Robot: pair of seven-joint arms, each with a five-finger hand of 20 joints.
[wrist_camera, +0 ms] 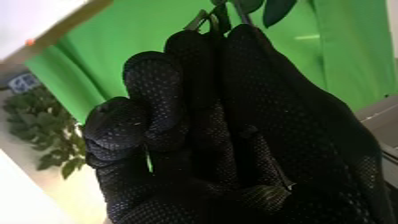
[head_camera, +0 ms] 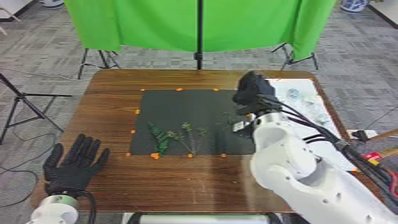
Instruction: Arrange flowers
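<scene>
Clamps a leafy stem (wrist_camera: 277, 11), aligned with the curled fingers, in the right robot hand (head_camera: 255, 92) over the right side of the dark mat (head_camera: 173, 107) on the bench (head_camera: 114, 102), with loose sprigs (head_camera: 161, 140) leftward, toward the flat, spread left robot hand (head_camera: 71, 172).

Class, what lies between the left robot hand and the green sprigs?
Head view: brown tabletop, then small orange marks, then part of the dark mat.
</scene>
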